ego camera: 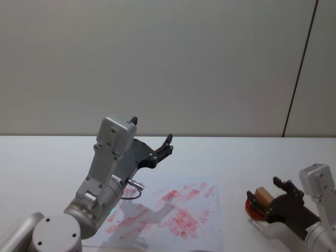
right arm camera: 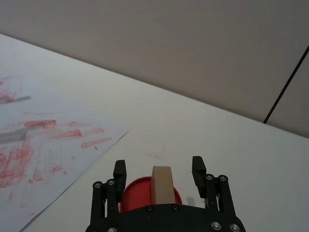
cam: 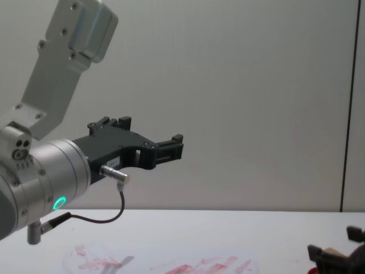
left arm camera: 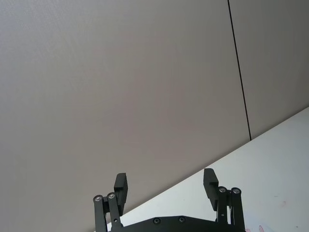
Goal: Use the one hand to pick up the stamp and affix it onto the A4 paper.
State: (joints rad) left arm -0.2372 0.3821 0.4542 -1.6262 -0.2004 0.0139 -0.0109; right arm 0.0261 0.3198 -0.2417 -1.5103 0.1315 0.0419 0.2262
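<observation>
**Right gripper around the stamp, jaws still apart**

Right gripper [ego camera: 266, 201] low over the white table [ego camera: 252, 157], at the right of the head view, reaching toward the sheet. Fingers [right arm camera: 119, 170] spread wide, one on each side of the stamp [right arm camera: 162, 183], with a gap visible on both sides in the right wrist view; no pad touching the wood. Stamp upright, a pale tan block [ego camera: 263, 196] standing on the red round pad [right arm camera: 137, 192], seated between the open fingers. Red pad [ego camera: 254, 209] just beside the right edge of the A4 paper [ego camera: 205, 231], not on it. Paper flat on the table, covered in red and pink smears and bar-shaped prints, its near corner showing in the right wrist view [right arm camera: 58, 145]. In the chest view, right gripper's fingertips [cam: 336, 254] just above the lower right corner.

Left gripper [ego camera: 167, 144] raised well above the paper, aimed up and forward toward the wall, green ring light and looped cable at its wrist. Fingers [left arm camera: 120, 186] wide apart, nothing between them; seen side-on in the chest view [cam: 168, 147], clear of the table.
</observation>
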